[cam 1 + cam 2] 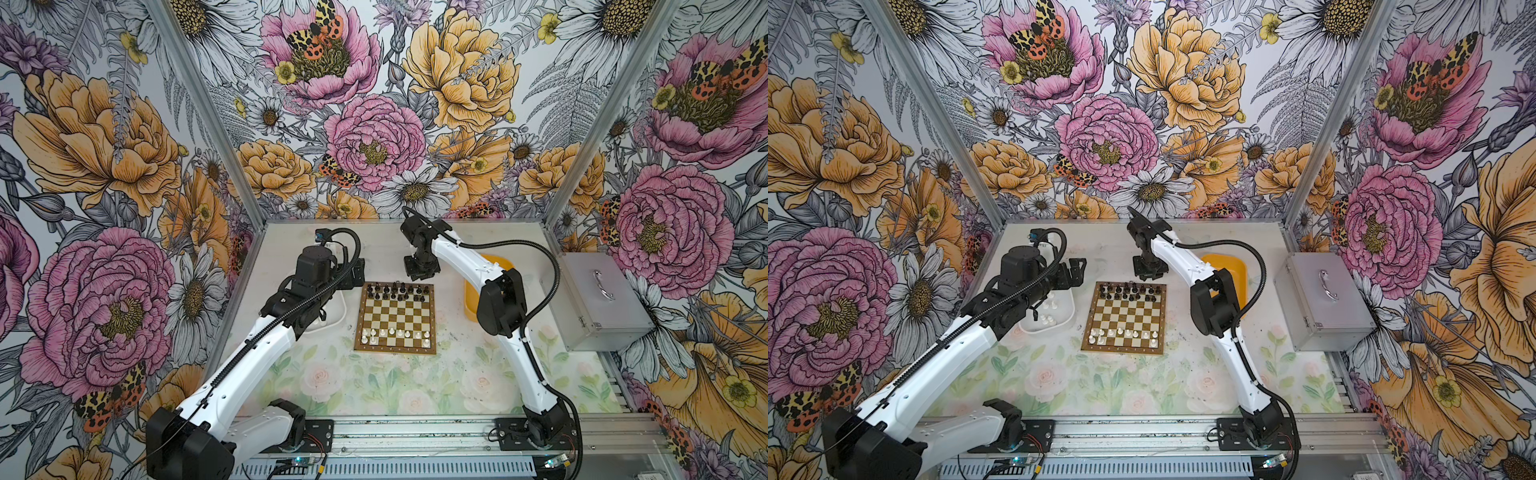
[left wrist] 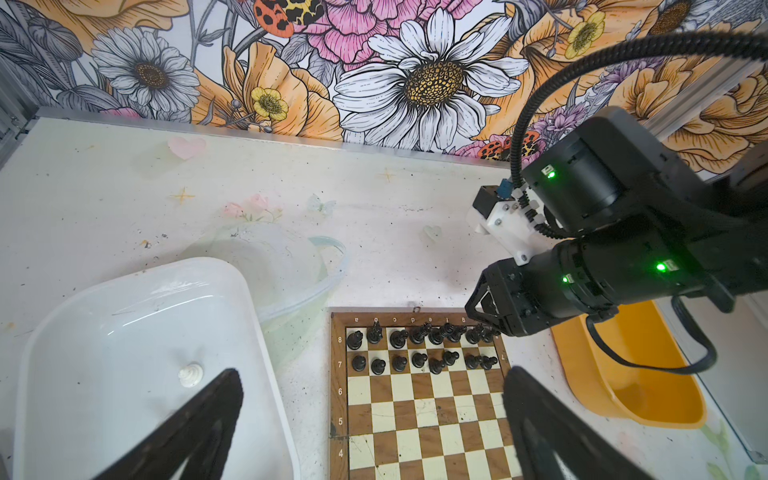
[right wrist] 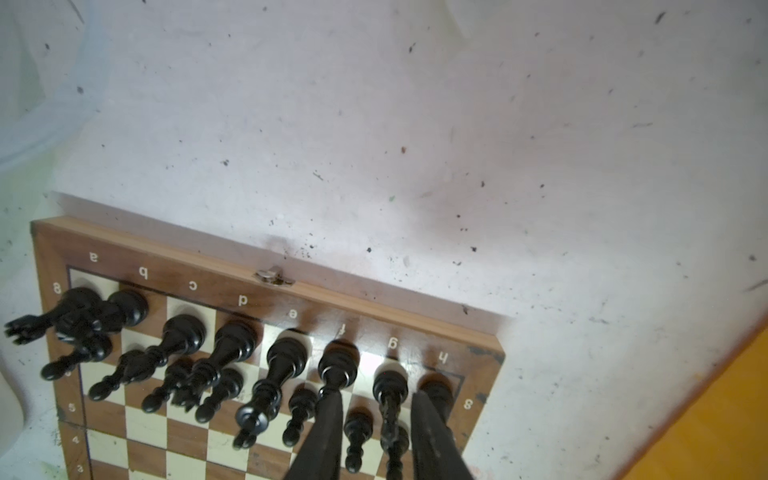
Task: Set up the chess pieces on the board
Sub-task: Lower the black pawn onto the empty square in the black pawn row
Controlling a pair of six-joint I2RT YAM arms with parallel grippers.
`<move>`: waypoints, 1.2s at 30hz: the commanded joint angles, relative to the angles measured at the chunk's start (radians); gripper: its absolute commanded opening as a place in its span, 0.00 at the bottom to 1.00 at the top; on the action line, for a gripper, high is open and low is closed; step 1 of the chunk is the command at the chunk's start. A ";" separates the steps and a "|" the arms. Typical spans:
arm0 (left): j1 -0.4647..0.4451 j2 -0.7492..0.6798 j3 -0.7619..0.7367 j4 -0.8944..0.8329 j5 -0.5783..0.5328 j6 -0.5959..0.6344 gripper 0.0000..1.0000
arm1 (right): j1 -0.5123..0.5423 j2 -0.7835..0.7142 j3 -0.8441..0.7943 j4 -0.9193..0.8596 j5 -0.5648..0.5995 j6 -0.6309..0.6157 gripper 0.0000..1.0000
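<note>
Right wrist view: the right pincer [image 3: 374, 395], slightly parted, straddles a black piece [image 3: 390, 382] standing on the back row of the board [image 3: 415, 332]. Best lift straight up, brushing no neighbours. Empty, the left pincer [image 2: 372, 374] gapes near the tray [image 2: 124, 332] holding a white piece [image 2: 191, 374].

The table [image 1: 415, 386] carries the board [image 1: 397, 318], white tray [image 2: 137, 316], yellow tray [image 2: 648, 399], seemingly a clear lid [image 2: 282, 266].

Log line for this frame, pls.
left gripper open, between white tray and board | right gripper open, straddling black piece, far row | white pieces partly placed
</note>
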 commanded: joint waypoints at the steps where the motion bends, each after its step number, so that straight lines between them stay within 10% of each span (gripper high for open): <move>1: 0.010 0.008 0.031 0.013 0.014 -0.006 0.99 | -0.015 -0.033 0.016 0.012 0.045 0.003 0.30; 23: -0.063 -0.002 0.023 0.019 -0.016 -0.014 0.99 | 0.033 -0.323 -0.494 0.213 0.043 0.082 0.24; 36: -0.090 -0.021 0.025 -0.001 -0.048 -0.020 0.99 | 0.039 -0.315 -0.527 0.254 0.024 0.079 0.24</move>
